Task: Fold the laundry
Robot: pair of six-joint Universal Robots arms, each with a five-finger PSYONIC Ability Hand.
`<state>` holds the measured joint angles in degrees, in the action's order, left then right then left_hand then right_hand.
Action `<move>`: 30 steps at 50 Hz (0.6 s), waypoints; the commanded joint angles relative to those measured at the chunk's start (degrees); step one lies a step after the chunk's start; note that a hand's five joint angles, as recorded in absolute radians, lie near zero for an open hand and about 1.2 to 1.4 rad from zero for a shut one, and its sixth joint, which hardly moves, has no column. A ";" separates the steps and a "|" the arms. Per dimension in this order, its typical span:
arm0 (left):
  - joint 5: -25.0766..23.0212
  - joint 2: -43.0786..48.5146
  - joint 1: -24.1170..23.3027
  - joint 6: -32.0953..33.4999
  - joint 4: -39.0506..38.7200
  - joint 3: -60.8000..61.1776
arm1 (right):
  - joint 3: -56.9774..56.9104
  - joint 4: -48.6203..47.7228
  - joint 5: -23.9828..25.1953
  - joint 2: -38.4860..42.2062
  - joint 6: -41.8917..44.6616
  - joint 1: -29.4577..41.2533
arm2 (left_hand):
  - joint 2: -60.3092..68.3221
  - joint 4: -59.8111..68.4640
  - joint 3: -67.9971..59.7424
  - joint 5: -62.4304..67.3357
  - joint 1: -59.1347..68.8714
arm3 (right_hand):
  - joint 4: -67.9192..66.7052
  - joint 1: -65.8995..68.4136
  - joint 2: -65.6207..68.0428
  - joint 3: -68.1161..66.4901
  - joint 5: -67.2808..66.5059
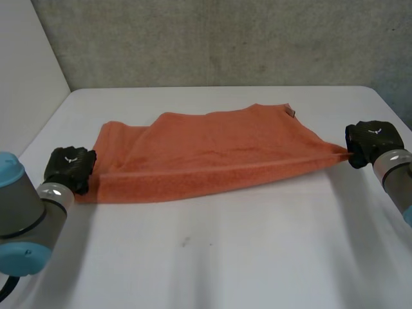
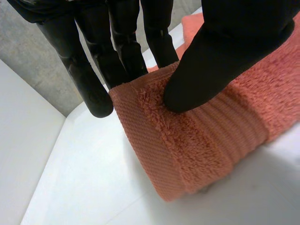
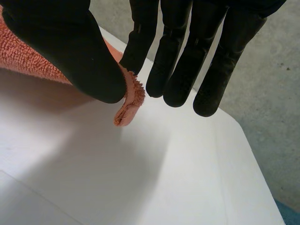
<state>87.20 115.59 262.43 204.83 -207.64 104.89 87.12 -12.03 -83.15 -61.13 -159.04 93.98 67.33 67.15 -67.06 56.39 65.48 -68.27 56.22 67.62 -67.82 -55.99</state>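
Holding an orange towel [image 1: 212, 151] stretched across the white table [image 1: 225, 257], one end to each hand, long near edge running straight between them. Pinching the near left corner with the left hand [image 1: 71, 168] at the table's left side: thumb [image 2: 225, 61] pressed onto the terry just inside the woven hem, fingers [image 2: 86, 79] straight behind the fold, cloth clamped between. Pinching the near right corner with the right hand [image 1: 372, 141] at the table's right side: thumb [image 3: 70, 51] and the nearest finger closed on the very tip of the corner, other fingers [image 3: 232, 47] straight and close together beside it, touching no cloth. Keeping that right tip just clear of the table, shadow underneath. Lying flat farther back, folded over itself in broad creases, small tag [image 1: 291, 112] at the far right corner. Hiding all but the outermost left fingertip behind the hem. Turning the backs of both hands to the head view, grips hard to read from there. Leaving unclear how many layers sit in either pinch, and whether the left end touches the table.
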 commanded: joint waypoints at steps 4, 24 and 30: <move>-0.01 -13.81 -0.60 -0.13 6.73 4.62 | -0.28 10.95 1.14 -12.24 11.18 -0.12 | 12.67 12.85 -12.94 13.61 14.52 | -11.73 23.78 12.38 -12.18 -14.01; -3.96 -38.78 2.38 -0.57 26.77 7.70 | -3.88 40.42 2.73 -29.31 32.91 -5.04 | 12.67 12.85 -12.94 13.61 14.52 | -11.73 23.78 12.38 -12.18 -14.01; -5.81 -26.15 2.91 -0.66 21.69 6.12 | -2.92 37.87 3.17 -20.52 32.30 -4.86 | 12.67 12.85 -12.94 13.61 14.52 | -11.73 23.78 12.38 -12.18 -14.01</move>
<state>83.05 77.88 264.91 204.20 -180.89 112.30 83.37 28.99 -80.38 -89.55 -125.81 88.65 69.78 69.75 -69.62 58.60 66.84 -68.41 56.22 67.62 -67.84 -56.45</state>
